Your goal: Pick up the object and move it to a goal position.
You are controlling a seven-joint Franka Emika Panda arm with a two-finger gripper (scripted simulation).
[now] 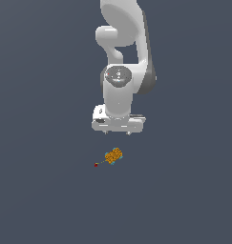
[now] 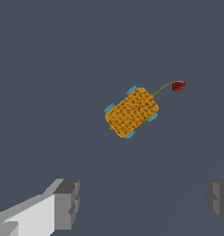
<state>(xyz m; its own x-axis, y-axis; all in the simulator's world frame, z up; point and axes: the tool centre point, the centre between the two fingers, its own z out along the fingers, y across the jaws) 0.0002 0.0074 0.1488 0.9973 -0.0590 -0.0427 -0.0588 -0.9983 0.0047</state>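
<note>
The object is a small flat orange studded block with teal-blue wheels, lying on the dark grey floor. It also shows in the wrist view, lying at a slant. A thin string joins it to a tiny dark-red dot, which also shows in the wrist view. My gripper hangs from the white arm above the block, a little way off it, with clear space between. Its jaws stand wide apart and hold nothing. In the wrist view the two fingers sit far apart at the picture's edge.
The white robot arm rises behind the block in the exterior view. The dark grey floor spreads flat all around.
</note>
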